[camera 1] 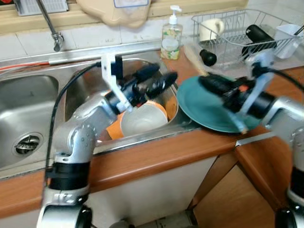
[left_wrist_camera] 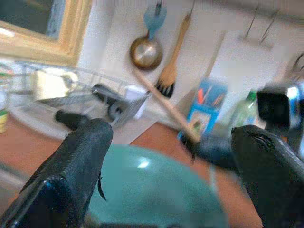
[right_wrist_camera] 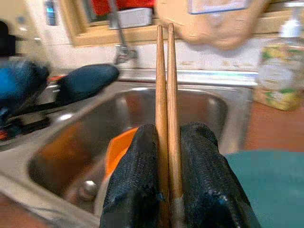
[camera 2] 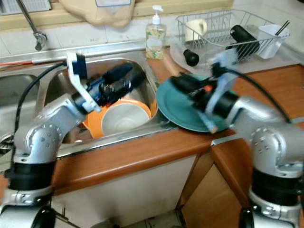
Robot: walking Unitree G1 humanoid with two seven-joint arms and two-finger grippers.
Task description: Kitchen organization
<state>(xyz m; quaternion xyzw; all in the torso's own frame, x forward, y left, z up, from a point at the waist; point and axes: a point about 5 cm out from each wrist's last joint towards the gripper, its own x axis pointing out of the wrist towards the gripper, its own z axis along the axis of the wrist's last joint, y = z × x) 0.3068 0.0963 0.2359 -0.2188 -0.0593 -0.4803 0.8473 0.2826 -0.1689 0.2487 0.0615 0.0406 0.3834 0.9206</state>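
Observation:
My right gripper [camera 1: 207, 82] is shut on a pair of wooden chopsticks [right_wrist_camera: 165, 76], held just above the left part of a teal plate [camera 1: 204, 111] that leans on the counter beside the sink. The chopsticks point toward the back wall. My left gripper [camera 1: 159, 76] hovers open over the right sink basin [camera 1: 80, 85], its fingers [left_wrist_camera: 85, 156] spread toward the plate with nothing between them. Below it a white bowl [camera 1: 142, 118] rests inside an orange bowl [camera 1: 113, 129] in the basin.
A wire dish rack [camera 1: 237, 33] at the back right holds a white mug [camera 1: 210, 28], a black bottle [camera 1: 259, 34] and a white utensil cup [camera 1: 287, 38]. A soap bottle [camera 1: 171, 35] stands behind the sink. The wooden counter [camera 1: 156, 156] runs along the front.

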